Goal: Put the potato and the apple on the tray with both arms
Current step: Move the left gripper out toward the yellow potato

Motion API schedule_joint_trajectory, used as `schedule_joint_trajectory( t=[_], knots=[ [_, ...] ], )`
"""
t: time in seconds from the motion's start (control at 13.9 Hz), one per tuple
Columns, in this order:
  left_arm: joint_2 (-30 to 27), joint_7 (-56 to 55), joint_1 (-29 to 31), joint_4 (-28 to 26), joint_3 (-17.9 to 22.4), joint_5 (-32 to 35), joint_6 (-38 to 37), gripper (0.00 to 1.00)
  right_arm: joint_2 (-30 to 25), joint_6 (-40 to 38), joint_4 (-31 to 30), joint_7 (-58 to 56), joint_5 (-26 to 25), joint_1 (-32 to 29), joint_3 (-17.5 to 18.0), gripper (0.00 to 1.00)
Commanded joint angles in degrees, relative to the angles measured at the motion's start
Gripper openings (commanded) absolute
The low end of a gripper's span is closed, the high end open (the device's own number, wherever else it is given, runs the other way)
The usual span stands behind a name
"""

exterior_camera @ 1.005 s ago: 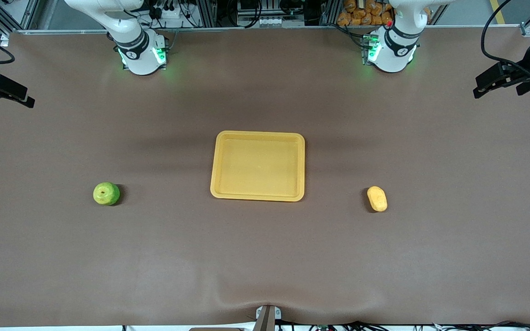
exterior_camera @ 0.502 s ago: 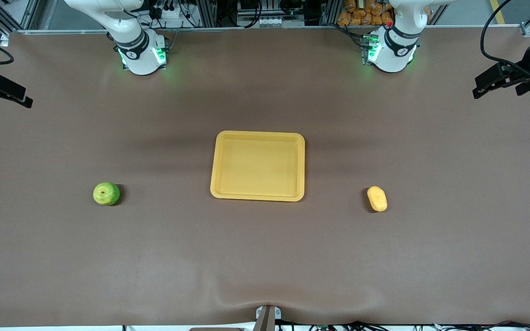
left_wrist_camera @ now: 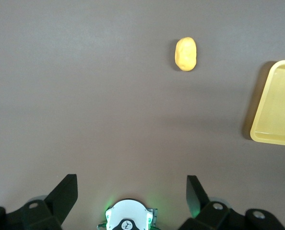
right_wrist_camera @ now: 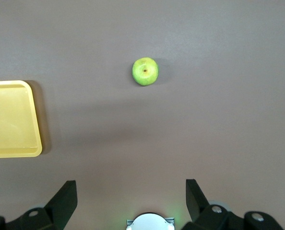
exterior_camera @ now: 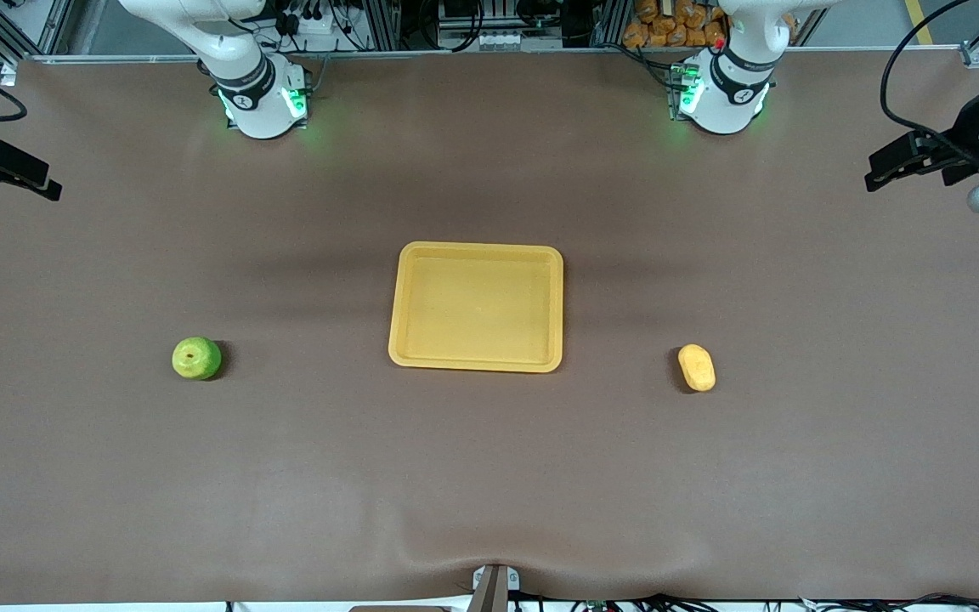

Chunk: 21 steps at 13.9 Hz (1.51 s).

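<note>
The yellow tray (exterior_camera: 477, 306) lies at the middle of the brown table. The green apple (exterior_camera: 196, 358) sits toward the right arm's end, the yellow-orange potato (exterior_camera: 697, 367) toward the left arm's end; both rest on the cloth, apart from the tray. My left gripper (exterior_camera: 880, 170) is open and empty, up over the table's end. Its wrist view shows its jaws (left_wrist_camera: 132, 184) wide apart, with the potato (left_wrist_camera: 186, 54) and the tray's corner (left_wrist_camera: 277, 108). My right gripper (exterior_camera: 43, 183) is open and empty over the other end. Its own view (right_wrist_camera: 131, 189) shows the apple (right_wrist_camera: 145, 71) and the tray (right_wrist_camera: 10, 120).
The two arm bases with green lights (exterior_camera: 262, 102) (exterior_camera: 721, 98) stand along the table's back edge. A small metal mount (exterior_camera: 494, 586) sits at the table's near edge, where the cloth bulges slightly. Bare cloth surrounds the tray and both fruits.
My left gripper has shifted slightly in toward the table. The right gripper has barely moved. The apple, the potato and the tray have not moved.
</note>
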Motion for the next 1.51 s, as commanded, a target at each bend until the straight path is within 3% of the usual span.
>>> schedule_joint_trajectory(
  t=[0.0,0.22,0.86,1.44],
  knots=[
    [1.04,-0.75,-0.07,-0.54,-0.46,-0.79,-0.48,1.0,0.12,-0.17,-0.1,-0.68,-0.74,-0.28,0.23,1.0],
    [2.36,-0.93,-0.07,-2.56,-0.99,-0.7,1.35,1.0,0.21,-0.17,-0.1,-0.6,-0.74,-0.28,0.23,1.0],
    [2.53,-3.55,-0.33,-14.77,-2.14,-0.62,17.86,1.0,0.3,0.09,1.66,0.11,-1.27,-0.36,0.23,1.0],
    [12.37,-16.22,-0.86,-16.19,-5.48,-0.44,30.71,1.0,1.78,0.35,2.01,0.28,-1.53,-0.54,0.23,1.0]
  ],
)
